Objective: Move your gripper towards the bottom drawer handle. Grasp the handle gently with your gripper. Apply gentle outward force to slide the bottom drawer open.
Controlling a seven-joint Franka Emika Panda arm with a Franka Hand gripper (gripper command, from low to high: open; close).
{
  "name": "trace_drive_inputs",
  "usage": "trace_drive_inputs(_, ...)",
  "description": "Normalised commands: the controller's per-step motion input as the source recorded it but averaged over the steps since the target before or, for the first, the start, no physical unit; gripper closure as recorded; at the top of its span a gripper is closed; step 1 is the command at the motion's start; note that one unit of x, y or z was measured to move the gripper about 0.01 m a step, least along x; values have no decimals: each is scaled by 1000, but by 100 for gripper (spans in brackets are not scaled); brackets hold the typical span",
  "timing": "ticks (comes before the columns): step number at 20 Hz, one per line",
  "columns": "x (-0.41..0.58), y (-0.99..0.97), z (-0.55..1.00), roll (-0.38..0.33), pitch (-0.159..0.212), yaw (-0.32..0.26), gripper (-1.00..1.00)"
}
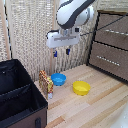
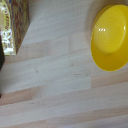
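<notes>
Dark brown wooden dresser sits off to the exterior view's right of the pincer, well apart from it. Its bottom drawer, the one with the tallest front panel, is lower than the pincer and looks flush with the frame. The bottom drawer handle, a thin silver bar, is untouched, well away to the exterior view's right of the fingertips.

Black fabric box is below and to the exterior view's left of the pincer, on the pale wooden table.

White robot arm hangs the gripper in the air above the tabletop, fingers pointing down, wide apart, nothing between them.

Below the pincer, on the table: yellow plastic bowl slightly to the exterior view's right, blue plastic bowl almost straight underneath, patterned yellow-red carton to the exterior view's left, beside the box. Bowls are near each other but apart. In the wrist view, only bare wood lies between the yellow bowl and the carton.

Nothing sits in the open air between the pincer and the drawer front.
</notes>
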Motion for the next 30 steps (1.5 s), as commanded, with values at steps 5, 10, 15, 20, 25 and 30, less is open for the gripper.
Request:
trace_drive_inputs(5, -80, -85, -42, -306, 16, 141, -100)
trace_drive_inputs(10, -126, -250, 0, -375, 0, 114, -100)
trace_drive_inputs(15, -133, -262, 0, -375, 0, 108, -100)
trace_drive_inputs(20, -161, -303, -3, -375, 0, 96, -100)
trace_drive_inputs(25, -142, -341, -59, -375, 0, 79, -100)
trace_drive_inputs(30, -58, -293, -208, -375, 0, 76, -100)
